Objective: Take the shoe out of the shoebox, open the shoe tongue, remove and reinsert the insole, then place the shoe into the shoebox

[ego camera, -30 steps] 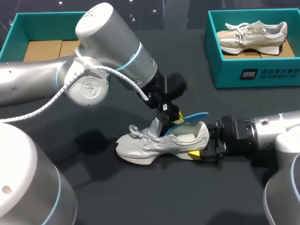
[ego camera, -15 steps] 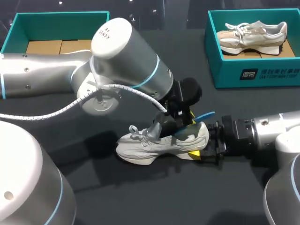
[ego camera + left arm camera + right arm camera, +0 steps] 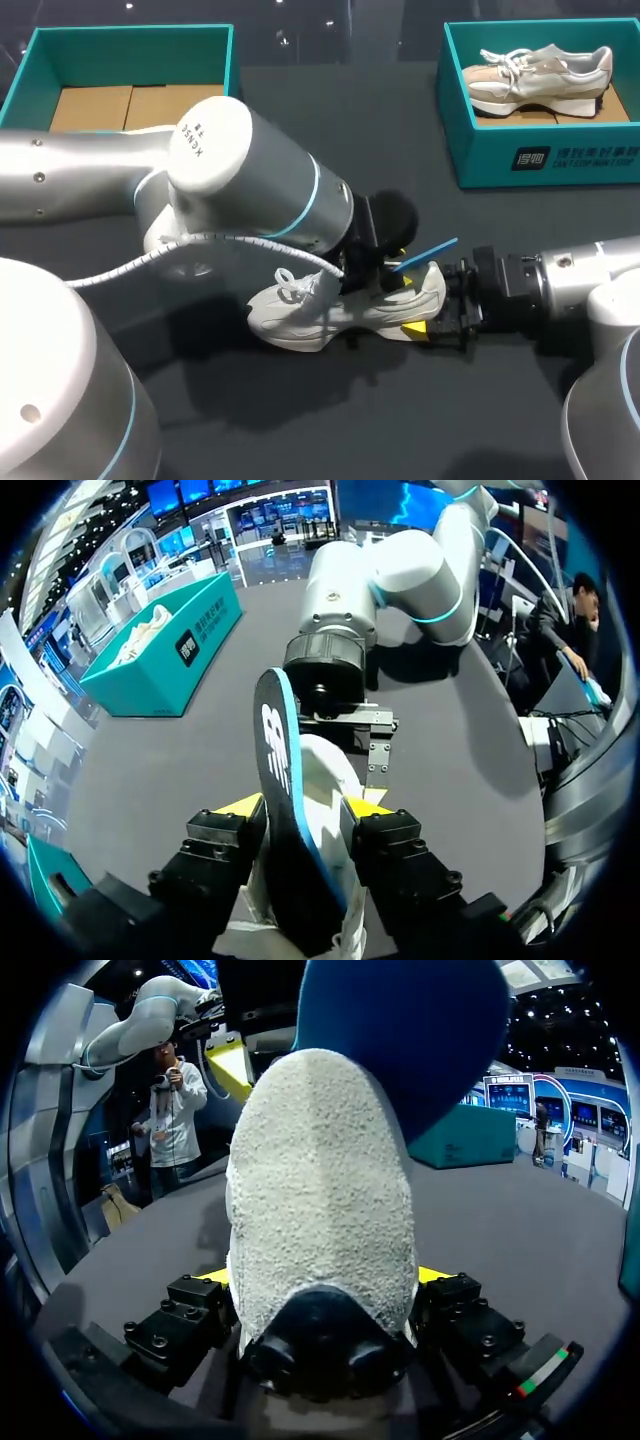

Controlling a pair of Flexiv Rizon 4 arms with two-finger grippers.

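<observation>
A pale grey sneaker (image 3: 300,312) lies on its sole on the dark table, toe to the left. My right gripper (image 3: 428,312) is shut on its heel from the right; in the right wrist view the heel (image 3: 320,1190) fills the space between both fingers (image 3: 205,1290). A dark insole with a blue edge (image 3: 428,250) pokes up out of the shoe's opening. My left gripper (image 3: 385,275) hangs over that opening, open, and the insole (image 3: 280,770) stands between its yellow-tipped fingers (image 3: 240,805) above the shoe (image 3: 335,770).
A teal shoebox (image 3: 545,165) at the back right holds a second beige sneaker (image 3: 535,75). Another teal box (image 3: 130,33) with a cardboard floor stands at the back left. My bulky left arm (image 3: 230,190) covers the table's middle.
My left arm has swung down and lowered the insole deeper into the shoe, and its fingers have spread apart. The right gripper and the shoe have stayed put.
</observation>
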